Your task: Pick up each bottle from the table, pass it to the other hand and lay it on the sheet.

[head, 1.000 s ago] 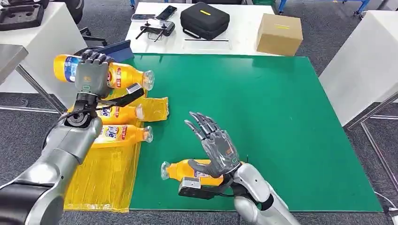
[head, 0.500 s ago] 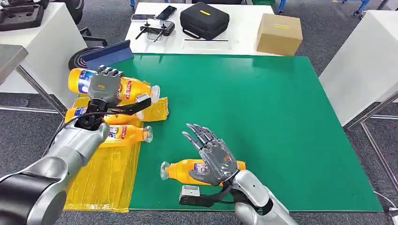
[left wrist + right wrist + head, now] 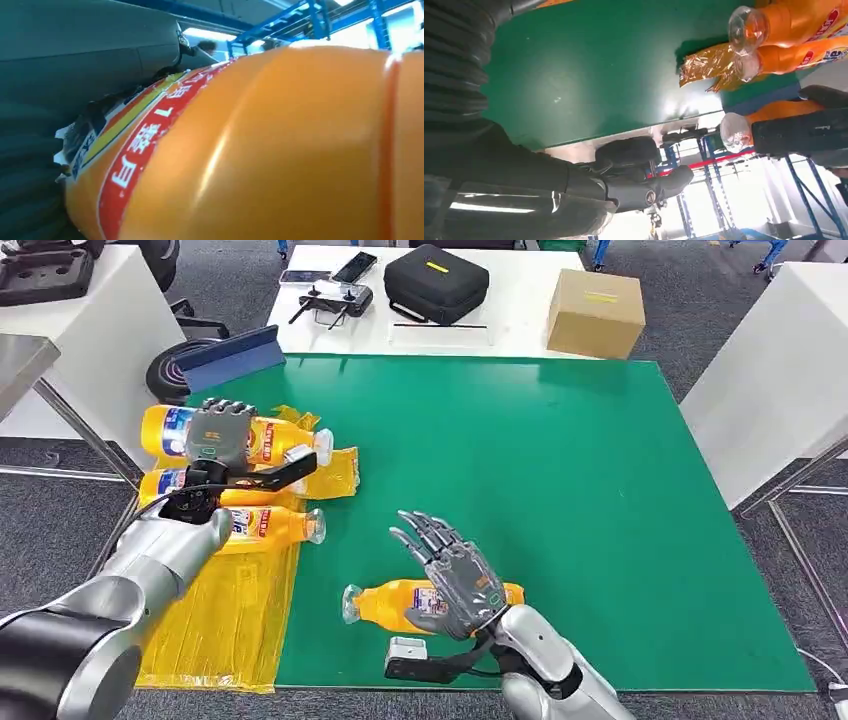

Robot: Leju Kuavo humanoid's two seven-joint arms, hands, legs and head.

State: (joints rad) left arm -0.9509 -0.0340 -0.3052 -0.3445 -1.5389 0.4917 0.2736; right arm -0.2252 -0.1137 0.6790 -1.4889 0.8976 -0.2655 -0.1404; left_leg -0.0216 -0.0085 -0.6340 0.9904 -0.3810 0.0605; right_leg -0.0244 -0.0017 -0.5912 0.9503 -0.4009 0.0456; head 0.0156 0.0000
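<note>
My left hand [image 3: 218, 435] grips an orange bottle [image 3: 275, 438] around its label, lying sideways well above the far end of the yellow sheet [image 3: 230, 620]. The left wrist view shows this bottle [image 3: 260, 150] pressed close against the hand. Two more orange bottles [image 3: 165, 483] [image 3: 275, 525] lie on the sheet, caps toward the green mat. Another orange bottle [image 3: 385, 602] lies on the green mat [image 3: 560, 500] near the front edge. My right hand [image 3: 455, 580] is open with fingers spread over its middle; I cannot tell whether they touch. The right wrist view shows the sheet bottles [image 3: 804, 20] [image 3: 794, 55].
Behind the mat stands a white table [image 3: 520, 335] with a black case [image 3: 436, 282], a cardboard box [image 3: 596, 312] and a controller [image 3: 335, 302]. A blue flat tool [image 3: 230, 355] lies at the mat's far left corner. White tables flank both sides.
My left hand has brought its bottle down, from raised above the sheet's far end to lower above it. My right hand has sunk lower over the bottle on the mat.
</note>
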